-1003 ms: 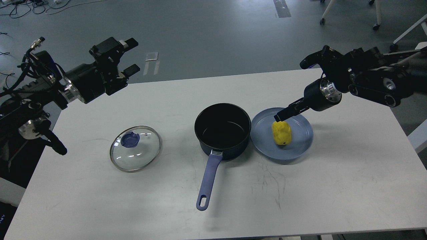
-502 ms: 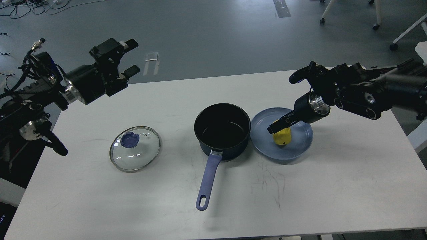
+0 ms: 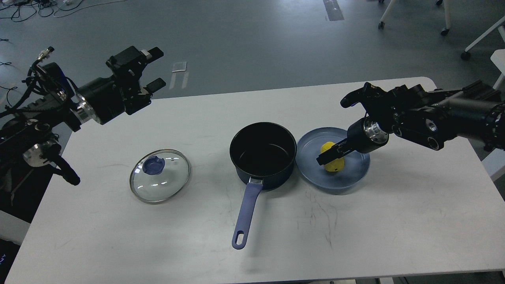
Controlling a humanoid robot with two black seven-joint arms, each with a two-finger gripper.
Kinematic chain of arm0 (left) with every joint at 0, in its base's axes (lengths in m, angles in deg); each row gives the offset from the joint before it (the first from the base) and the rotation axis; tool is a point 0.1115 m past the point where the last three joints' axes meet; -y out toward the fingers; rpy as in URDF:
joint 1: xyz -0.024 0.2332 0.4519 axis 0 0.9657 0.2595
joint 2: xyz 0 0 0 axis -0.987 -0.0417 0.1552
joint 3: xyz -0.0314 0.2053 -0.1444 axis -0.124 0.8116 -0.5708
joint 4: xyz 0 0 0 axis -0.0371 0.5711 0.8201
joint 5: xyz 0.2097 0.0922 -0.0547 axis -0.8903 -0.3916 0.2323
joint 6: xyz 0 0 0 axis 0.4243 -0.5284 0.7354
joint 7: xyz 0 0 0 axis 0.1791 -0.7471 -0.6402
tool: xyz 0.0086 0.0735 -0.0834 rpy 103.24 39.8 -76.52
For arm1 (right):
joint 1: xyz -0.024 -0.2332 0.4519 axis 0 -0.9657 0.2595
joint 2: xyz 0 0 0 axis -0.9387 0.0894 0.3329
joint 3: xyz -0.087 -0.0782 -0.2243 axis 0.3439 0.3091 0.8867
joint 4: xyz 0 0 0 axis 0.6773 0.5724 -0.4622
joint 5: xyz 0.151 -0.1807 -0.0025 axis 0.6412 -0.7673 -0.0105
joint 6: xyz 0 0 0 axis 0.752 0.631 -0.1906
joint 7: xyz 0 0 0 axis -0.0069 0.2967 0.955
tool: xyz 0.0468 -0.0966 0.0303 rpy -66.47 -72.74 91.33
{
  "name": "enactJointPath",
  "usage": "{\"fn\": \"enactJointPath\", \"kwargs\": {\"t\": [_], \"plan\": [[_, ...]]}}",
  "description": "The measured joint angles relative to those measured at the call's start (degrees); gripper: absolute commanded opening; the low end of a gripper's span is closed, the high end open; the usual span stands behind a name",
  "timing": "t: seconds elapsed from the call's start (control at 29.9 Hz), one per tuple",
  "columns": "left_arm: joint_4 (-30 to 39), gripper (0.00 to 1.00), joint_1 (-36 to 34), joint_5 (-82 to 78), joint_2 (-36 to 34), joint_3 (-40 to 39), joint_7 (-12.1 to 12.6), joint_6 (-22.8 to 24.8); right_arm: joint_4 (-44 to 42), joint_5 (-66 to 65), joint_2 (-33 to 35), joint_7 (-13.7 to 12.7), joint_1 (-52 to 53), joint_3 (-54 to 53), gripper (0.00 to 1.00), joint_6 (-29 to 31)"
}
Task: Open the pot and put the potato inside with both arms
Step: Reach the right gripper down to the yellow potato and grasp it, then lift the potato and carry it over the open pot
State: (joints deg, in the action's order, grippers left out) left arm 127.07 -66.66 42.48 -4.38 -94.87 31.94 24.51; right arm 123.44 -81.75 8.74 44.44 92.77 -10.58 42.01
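A dark pot (image 3: 263,154) with a blue handle (image 3: 246,219) stands open at the table's middle. Its glass lid (image 3: 159,176) with a blue knob lies flat on the table to the left. A yellow potato (image 3: 334,165) lies on a blue plate (image 3: 355,173) just right of the pot. My right gripper (image 3: 326,156) is low over the potato and covers part of it; its dark fingers cannot be told apart. My left gripper (image 3: 156,67) is open and empty, raised at the table's far left edge, well away from the lid.
The white table (image 3: 394,221) has bare surface at the front and right. Chair legs with castors (image 3: 446,31) and cables stand on the grey floor beyond the far edge.
My right arm has lowered and moved left, bringing its gripper from just above the potato down onto it. The left arm, the pot and the lid have not moved.
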Motion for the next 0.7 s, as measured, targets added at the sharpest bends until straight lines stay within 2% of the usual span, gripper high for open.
{"fn": "enactJointPath", "kwargs": {"t": [0.03, 0.07, 0.13, 0.27, 0.47, 0.7], "plan": [[0.0, 0.98, 0.0, 0.0, 0.0, 0.0, 0.0, 0.0, 0.1, 0.0, 0.0, 0.0, 0.0, 0.0, 0.68, 0.0], [0.0, 0.98, 0.1, 0.0, 0.0, 0.0, 0.0, 0.0, 0.1, 0.0, 0.0, 0.0, 0.0, 0.0, 0.54, 0.0], [0.0, 0.98, 0.1, 0.0, 0.0, 0.0, 0.0, 0.0, 0.3, 0.0, 0.0, 0.0, 0.0, 0.0, 0.39, 0.0], [0.0, 0.98, 0.1, 0.0, 0.1, 0.0, 0.0, 0.0, 0.5, 0.2, 0.4, 0.0, 0.0, 0.0, 0.26, 0.0], [0.0, 0.98, 0.1, 0.0, 0.1, 0.0, 0.0, 0.0, 2.2, 0.5, 2.4, 0.0, 1.3, 0.0, 0.26, 0.0], [0.0, 0.98, 0.1, 0.0, 0.3, 0.0, 0.0, 0.0, 8.4, 0.8, 9.3, 0.0, 7.6, -2.6, 0.27, 0.0]]}}
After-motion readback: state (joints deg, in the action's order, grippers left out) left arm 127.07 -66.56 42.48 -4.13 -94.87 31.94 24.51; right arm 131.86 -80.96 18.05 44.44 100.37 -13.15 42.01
